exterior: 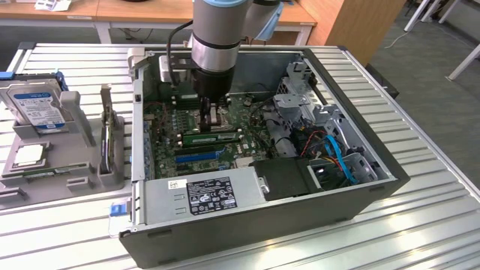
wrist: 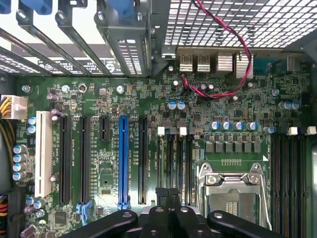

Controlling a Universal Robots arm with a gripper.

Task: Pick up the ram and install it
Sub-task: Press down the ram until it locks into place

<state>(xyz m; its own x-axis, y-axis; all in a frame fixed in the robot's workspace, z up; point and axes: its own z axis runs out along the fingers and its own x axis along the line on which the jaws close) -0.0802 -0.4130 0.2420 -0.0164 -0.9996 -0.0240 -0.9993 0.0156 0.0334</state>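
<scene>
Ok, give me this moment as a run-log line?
end effector: shut, nothing visibly held | location: inside computer case, low over motherboard | nearest: CPU socket

Parts count, as seen from my position:

- Computer case, open: one.
- Motherboard: one.
- Processor socket: one.
- Blue expansion slot: one.
- White expansion slot: one.
- Long black expansion slots: three.
- Short black slot: one.
- Red-and-black twisted cable: one.
- Silver rear port blocks: four.
- Power supply: one.
- Hard drive with blue label: one.
- Silver processor chip: one.
- Ram inside the case: one that I can make out.
- My gripper: one.
</scene>
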